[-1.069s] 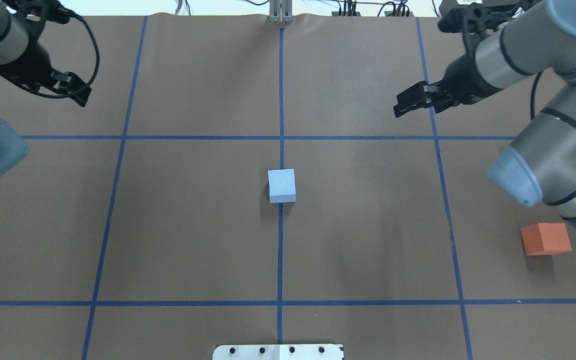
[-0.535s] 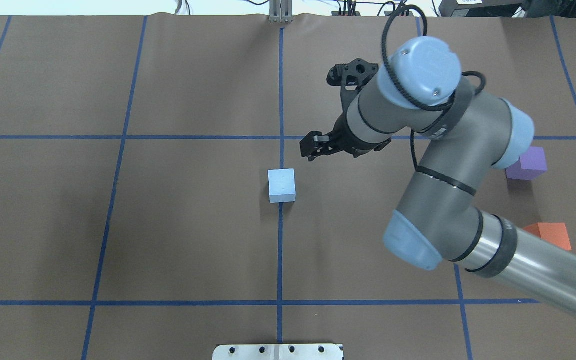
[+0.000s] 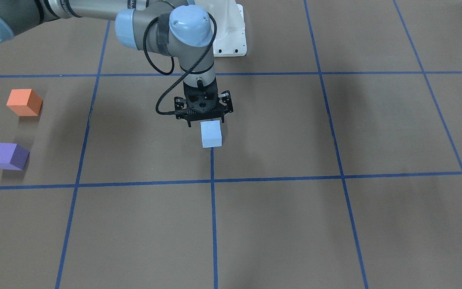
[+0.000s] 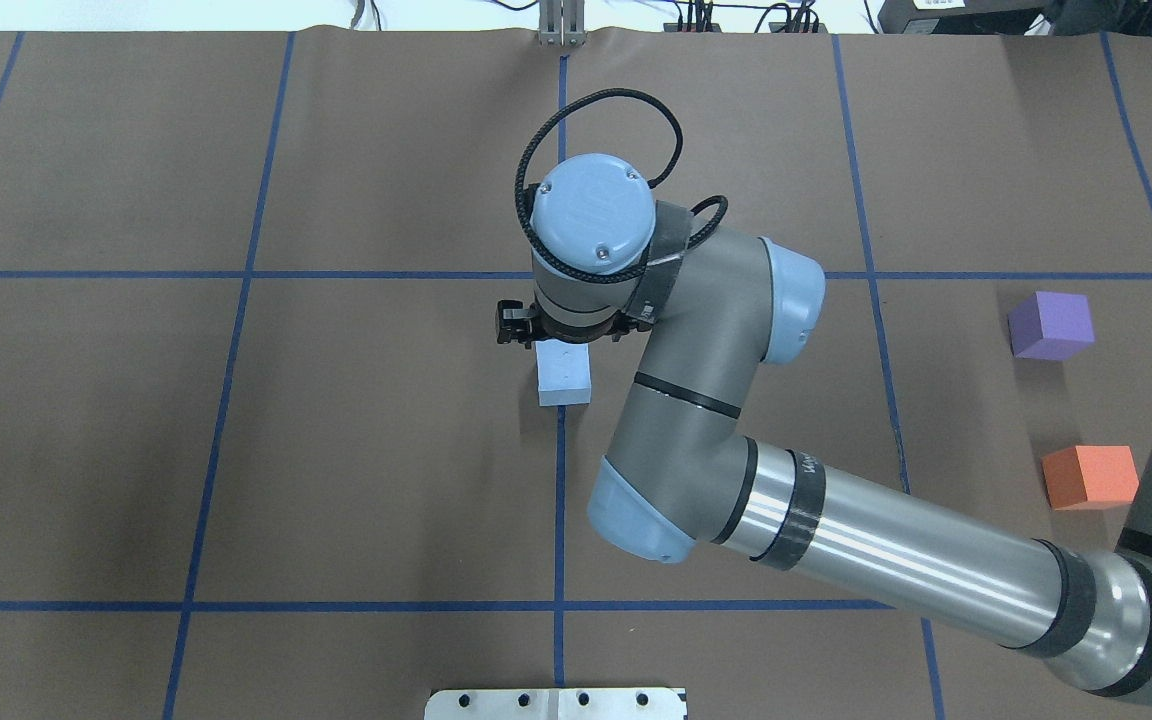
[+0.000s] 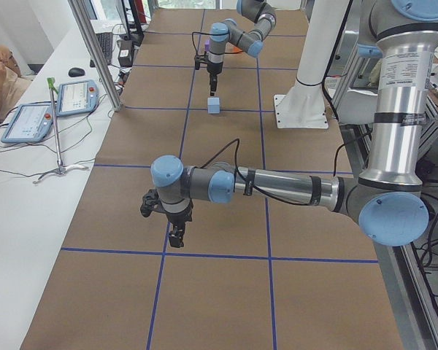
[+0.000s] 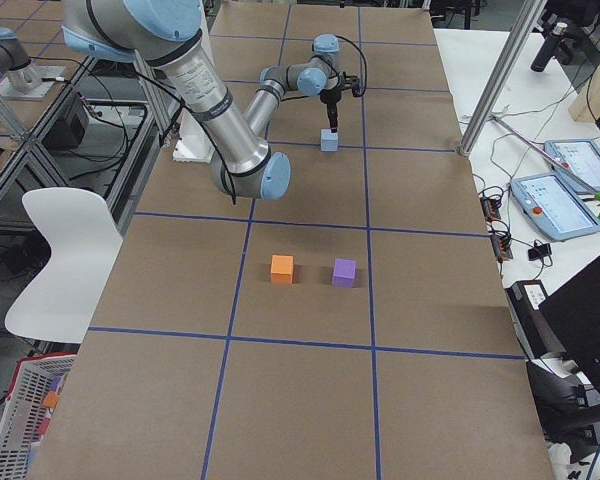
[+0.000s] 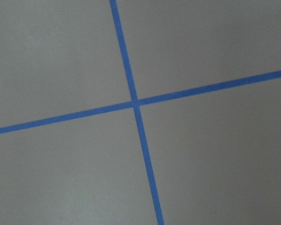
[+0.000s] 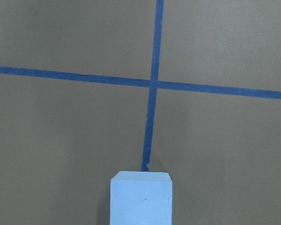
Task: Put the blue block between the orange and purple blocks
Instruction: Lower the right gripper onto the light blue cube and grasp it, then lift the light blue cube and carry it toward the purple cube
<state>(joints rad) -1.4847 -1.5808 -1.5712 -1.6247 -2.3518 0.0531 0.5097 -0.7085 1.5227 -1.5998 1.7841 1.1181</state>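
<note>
Step in hand, by my judgement: the approach to grasp, nothing held yet.

1. The bench (image 4: 336, 450) carries the blue block (image 3: 211, 134) at its middle, on the centre tape line. It lies well apart from the purple block (image 4: 1051, 325) and orange block (image 4: 1091, 477), which sit near my right end with a gap between them.
2. My right arm (image 4: 886, 550) reaches in over the blue block, and my right gripper (image 3: 203, 115) hangs just above it, pointing down.
3. To do this well I should descend straight, squared to the block's flat faces and centred, with my jaws spread wider than the block (my wrist view puts it low in frame, so I may be slightly off). I should close on opposite faces and lift clear before traversing.

My grippers:
- From overhead my own wrist covers the right gripper and my wrist view shows no fingers, but the front view shows it open.
- My left gripper (image 5: 177, 235) hangs far from the work, and I cannot tell whether it is open or closed.
</note>
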